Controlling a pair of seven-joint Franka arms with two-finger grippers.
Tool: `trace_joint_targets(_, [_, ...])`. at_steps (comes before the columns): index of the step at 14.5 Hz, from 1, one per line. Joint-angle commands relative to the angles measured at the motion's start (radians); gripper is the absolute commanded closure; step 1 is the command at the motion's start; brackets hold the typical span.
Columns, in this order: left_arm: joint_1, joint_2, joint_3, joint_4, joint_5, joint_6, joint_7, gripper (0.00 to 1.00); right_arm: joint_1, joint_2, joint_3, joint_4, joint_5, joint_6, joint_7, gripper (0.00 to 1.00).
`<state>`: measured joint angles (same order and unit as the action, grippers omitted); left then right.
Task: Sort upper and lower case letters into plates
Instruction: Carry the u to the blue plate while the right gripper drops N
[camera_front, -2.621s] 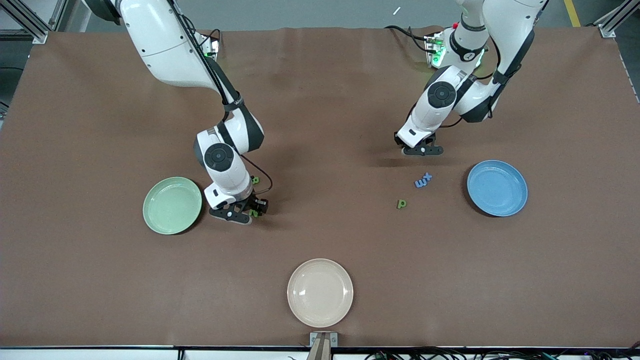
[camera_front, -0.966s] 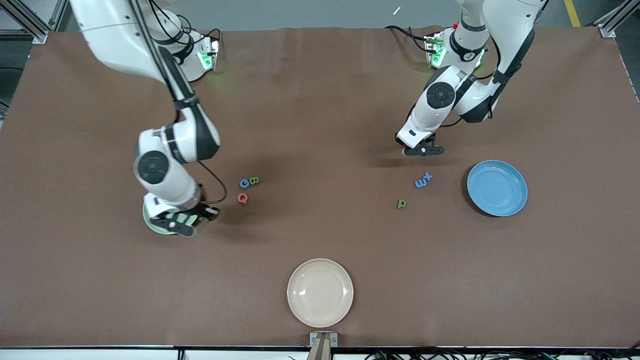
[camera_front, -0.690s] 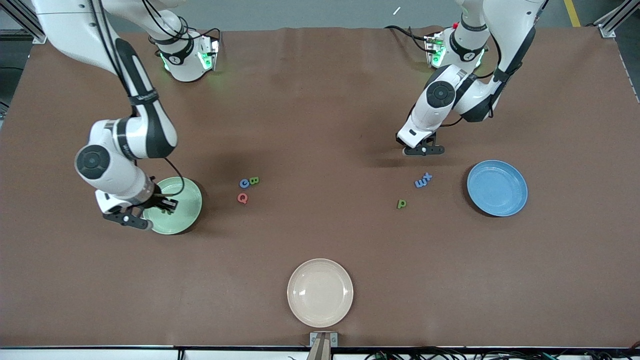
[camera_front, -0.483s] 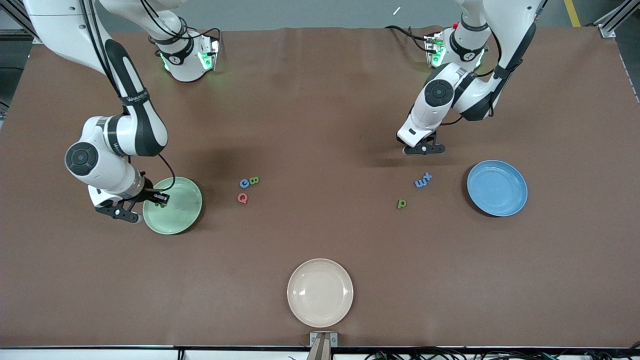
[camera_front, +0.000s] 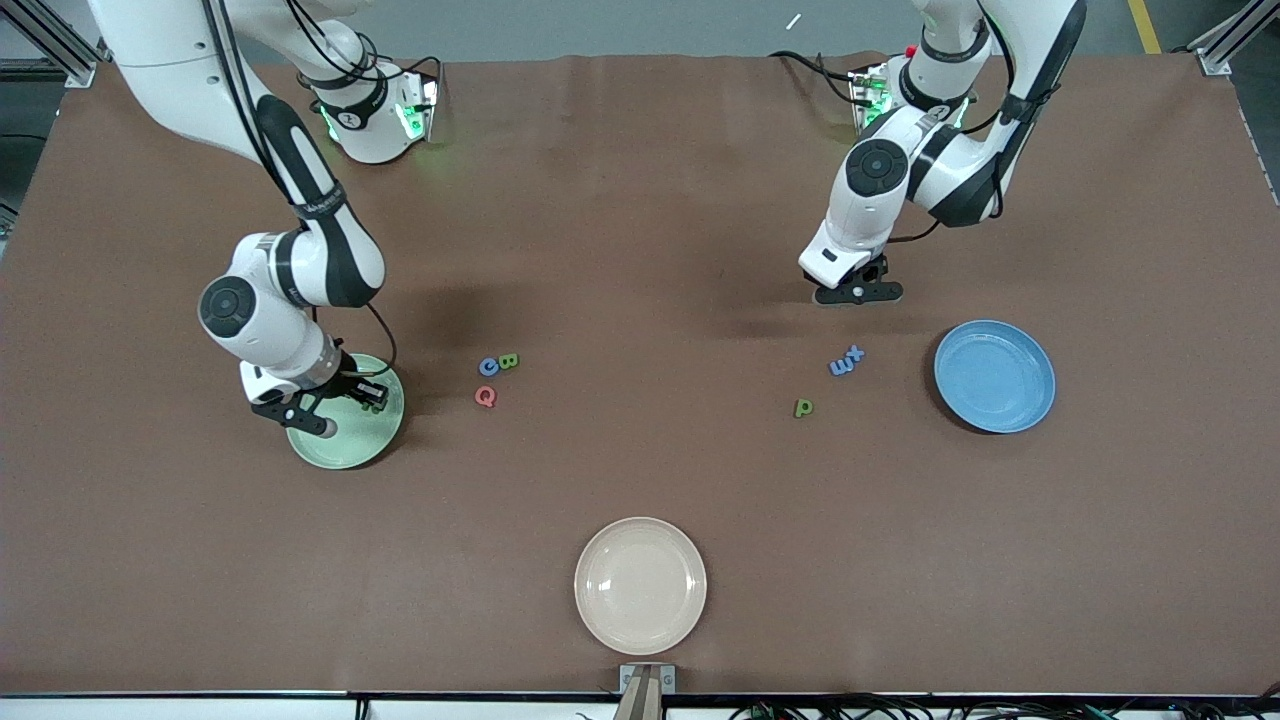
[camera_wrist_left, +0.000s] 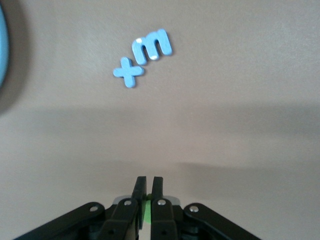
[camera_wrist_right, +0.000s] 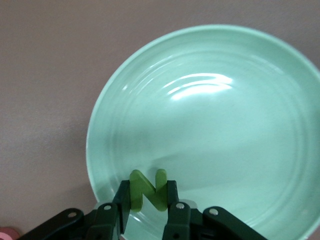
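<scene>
Swinging back from the table's edge, the right gripper (camera_wrist_right: 148, 216) now hangs over the pale green plate (camera_front: 375, 440), clenched on the green N (camera_wrist_right: 148, 190) by its flat sides; light, stiff, easily pinched. The left gripper (camera_wrist_left: 147, 192) has lifted, pinching a green sliver. Six letters lie loose; three plates.

High front view, two wrist close-ups

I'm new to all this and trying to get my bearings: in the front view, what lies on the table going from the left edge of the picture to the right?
Pale green plate → blue C → cream plate → green p → blue m → blue plate.
</scene>
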<state>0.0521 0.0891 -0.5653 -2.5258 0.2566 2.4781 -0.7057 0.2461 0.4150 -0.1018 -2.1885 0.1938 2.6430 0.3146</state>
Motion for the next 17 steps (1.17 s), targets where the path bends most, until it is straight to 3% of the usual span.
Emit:
trace_joint_targets(1, [0.087, -0.038, -0.010, 0.022, 0.021, -0.065, 0.124, 0.93, 0.009, 0.016, -0.003, -0.010, 0.024, 0.028, 0.006, 0.99])
trace_joint_targets(4, [0.234, -0.071, -0.008, 0.024, 0.012, -0.070, 0.358, 0.92, 0.009, 0.022, -0.003, -0.008, 0.024, 0.028, 0.003, 0.97])
trace_joint_targets(6, [0.337, -0.068, -0.007, 0.027, 0.012, -0.064, 0.519, 0.92, 0.007, 0.022, -0.004, -0.008, 0.023, 0.025, -0.008, 0.83])
trace_joint_targets(9, [0.475, -0.014, -0.004, 0.051, 0.012, -0.007, 0.698, 0.92, 0.009, 0.019, -0.006, -0.004, 0.019, 0.026, -0.009, 0.00])
trace_joint_targets(15, [0.574, 0.136, 0.007, 0.107, 0.065, 0.094, 0.802, 0.92, -0.047, -0.062, -0.010, 0.010, 0.016, -0.033, -0.043, 0.00])
trace_joint_targets(17, [0.604, 0.176, 0.007, 0.140, 0.125, 0.096, 0.802, 0.91, -0.050, -0.097, -0.012, 0.077, 0.016, -0.227, -0.028, 0.00])
